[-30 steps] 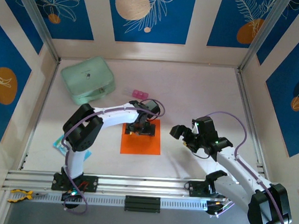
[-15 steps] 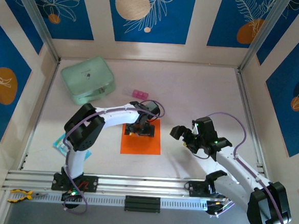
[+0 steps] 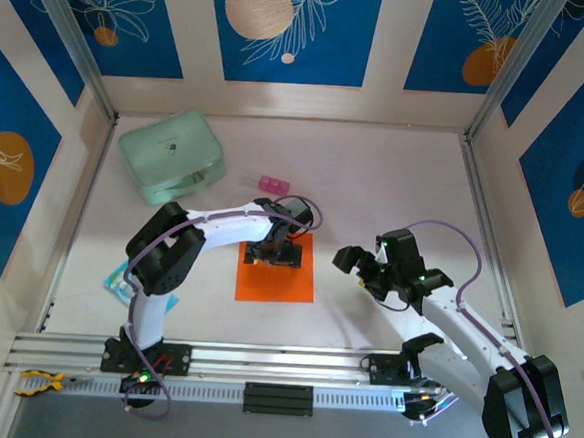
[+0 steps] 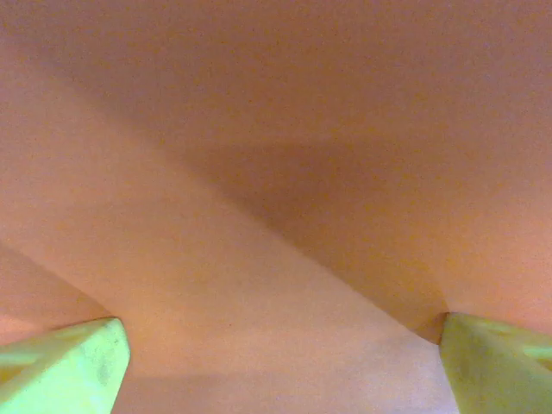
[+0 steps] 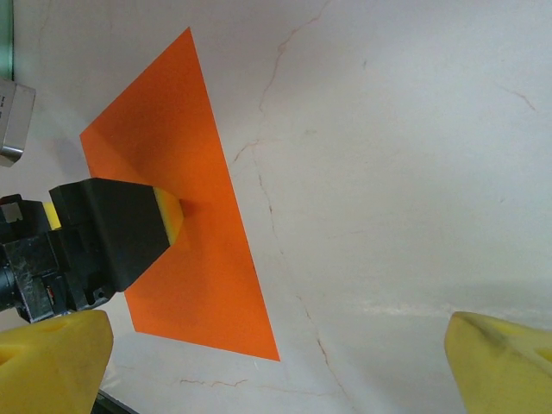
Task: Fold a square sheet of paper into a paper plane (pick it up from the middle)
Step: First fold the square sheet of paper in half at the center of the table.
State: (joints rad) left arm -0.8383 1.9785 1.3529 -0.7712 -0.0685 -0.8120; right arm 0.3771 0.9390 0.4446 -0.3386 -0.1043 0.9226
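Observation:
The square sheet of paper [image 3: 276, 276] lies flat on the table in front of the arms, bright orange. My left gripper [image 3: 277, 251] stands over its far half, pointing down. Up close the paper [image 4: 276, 172] spans the left wrist view, and my left gripper [image 4: 280, 366] is open with both yellow-green fingertips [image 4: 60, 366] down at the paper. My right gripper [image 3: 354, 259] hovers open to the right of the sheet, apart from it. In the right wrist view my right gripper [image 5: 276, 366] is over bare table, with the sheet [image 5: 185, 259] and the left finger [image 5: 121, 228] ahead on the left.
A mint-green case [image 3: 172, 156] sits at the back left, with a small pink block [image 3: 272, 185] beside it. A blue packet [image 3: 117, 282] lies by the left arm's base. Yellow-handled pliers [image 3: 38, 380] rest on the front rail. Frame posts and walls ring the table [image 3: 395, 186].

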